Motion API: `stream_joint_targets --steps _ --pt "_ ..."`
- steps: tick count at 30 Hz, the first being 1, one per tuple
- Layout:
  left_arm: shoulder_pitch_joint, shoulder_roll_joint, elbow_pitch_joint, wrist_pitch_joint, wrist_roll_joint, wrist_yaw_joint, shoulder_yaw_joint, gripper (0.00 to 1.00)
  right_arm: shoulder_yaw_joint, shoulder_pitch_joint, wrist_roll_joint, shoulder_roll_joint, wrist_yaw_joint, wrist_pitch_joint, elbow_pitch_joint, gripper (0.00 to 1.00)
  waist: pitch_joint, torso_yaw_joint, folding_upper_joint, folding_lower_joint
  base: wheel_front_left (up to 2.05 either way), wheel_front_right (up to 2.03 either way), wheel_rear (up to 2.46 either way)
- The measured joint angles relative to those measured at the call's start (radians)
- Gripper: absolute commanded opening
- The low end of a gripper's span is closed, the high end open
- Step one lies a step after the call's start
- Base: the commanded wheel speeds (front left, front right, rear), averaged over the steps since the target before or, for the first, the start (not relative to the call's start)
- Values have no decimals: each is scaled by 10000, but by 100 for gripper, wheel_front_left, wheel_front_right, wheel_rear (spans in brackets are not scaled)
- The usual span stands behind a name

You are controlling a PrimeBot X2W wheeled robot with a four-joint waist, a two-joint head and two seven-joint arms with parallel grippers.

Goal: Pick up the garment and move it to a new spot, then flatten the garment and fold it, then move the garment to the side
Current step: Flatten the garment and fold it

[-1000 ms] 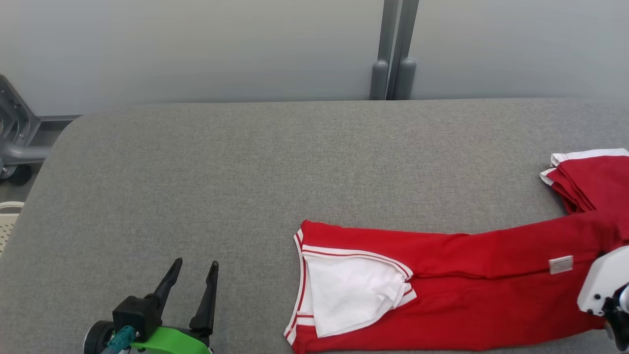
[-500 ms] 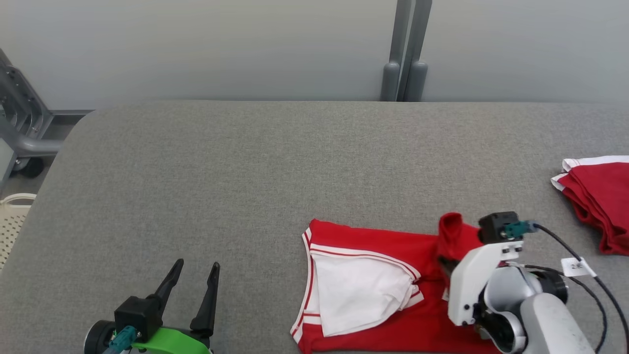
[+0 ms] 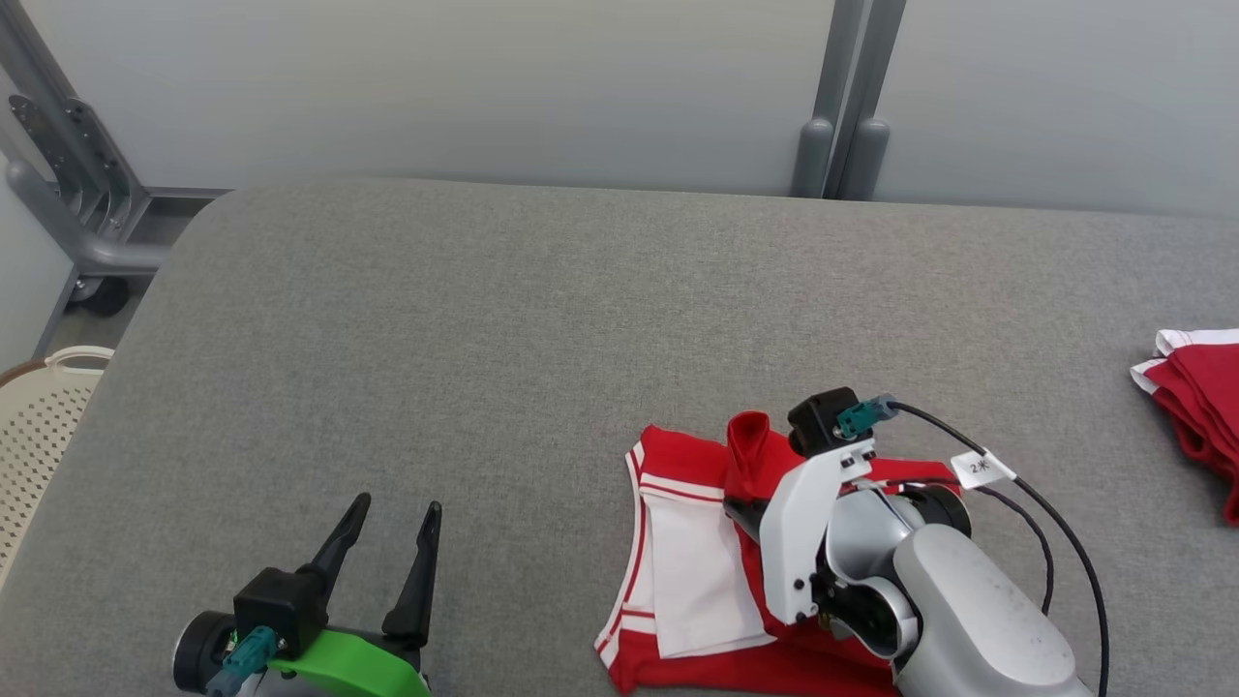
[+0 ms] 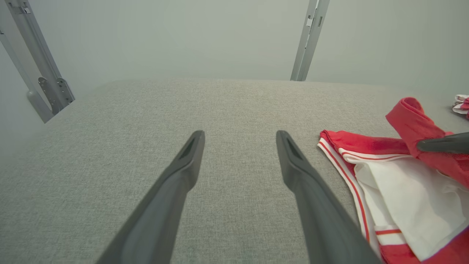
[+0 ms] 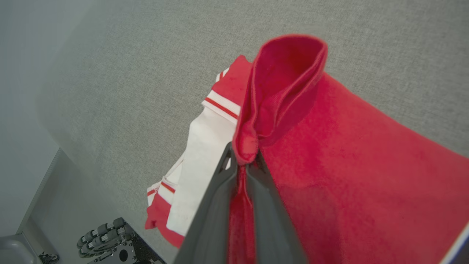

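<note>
The garment (image 3: 692, 571) is red with white trim and a white panel, lying at the near right of the grey table (image 3: 484, 319). My right gripper (image 3: 743, 508) is shut on a bunched red fold of it, held raised over the garment's left part; in the right wrist view the fingertips (image 5: 243, 161) pinch the red cloth (image 5: 348, 157). My left gripper (image 3: 392, 513) stands open and empty at the near left, apart from the garment. In the left wrist view its fingers (image 4: 240, 137) point across bare table, with the garment (image 4: 403, 190) to their right.
A second folded red and white garment (image 3: 1195, 397) lies at the table's right edge. A pale perforated basket (image 3: 39, 426) stands off the table's left side, below a grey metal frame (image 3: 77, 194). A grey post (image 3: 842, 126) rises behind the table.
My right gripper has carried the garment's right end leftward over the rest, doubling the cloth. The head camera has shifted too. The left gripper stays open in place.
</note>
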Motion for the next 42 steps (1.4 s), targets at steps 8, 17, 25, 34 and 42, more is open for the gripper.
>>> stream_joint_targets --steps 8,17,25,34,42 --pt "-200 -140 -25 0 69 -2 -98 100 961 -865 834 -4 0 -462 1197 0 108 269 0 0 0 0 0" --pt "-230 -186 67 0 79 -2 -159 100 1605 -1279 1273 -8 0 -909 2096 0 196 452 0 0 0 0 0" --pt "-345 -199 142 0 35 -6 -267 100 1964 -1671 1494 -6 0 -1358 2736 0 257 602 0 0 0 0 0" --pt "-351 -245 144 0 27 -10 -253 100 2537 -1850 1871 4 0 -1547 3047 100 146 708 0 0 0 0 0" --pt "-109 -242 102 0 56 -10 -128 100 1806 -2404 2197 2 0 -2717 2767 100 -57 476 0 0 0 0 0"
